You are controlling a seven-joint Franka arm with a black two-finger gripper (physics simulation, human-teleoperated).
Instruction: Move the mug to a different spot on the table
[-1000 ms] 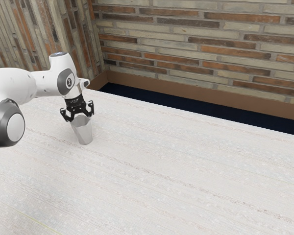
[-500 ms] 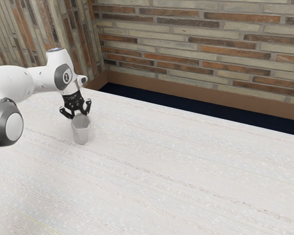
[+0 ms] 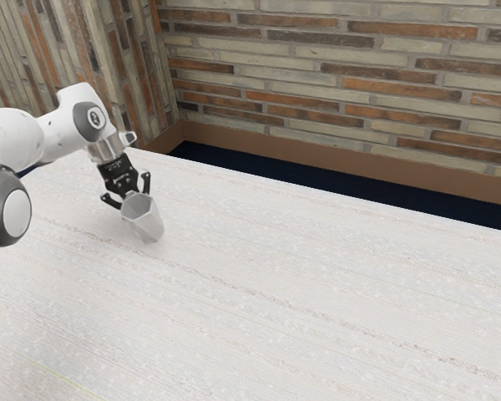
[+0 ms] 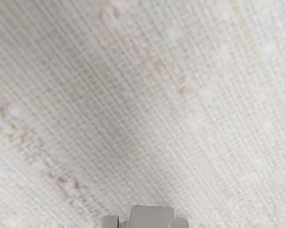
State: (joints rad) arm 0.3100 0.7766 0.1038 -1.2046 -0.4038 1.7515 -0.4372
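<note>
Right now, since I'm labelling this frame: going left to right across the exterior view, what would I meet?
Grey joint cap of the arm → tilted mug → long bare stretch of table.

Pale grey faceted mug [image 3: 144, 219]: tilted, rim twd exterior view's upper left, base lower right; in view's left part.

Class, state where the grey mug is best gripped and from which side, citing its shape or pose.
Grip the mug at its wide top rim, approaching from above along its tilted axis: the faceted body tapers toward the base. The end effector grips there.
</note>
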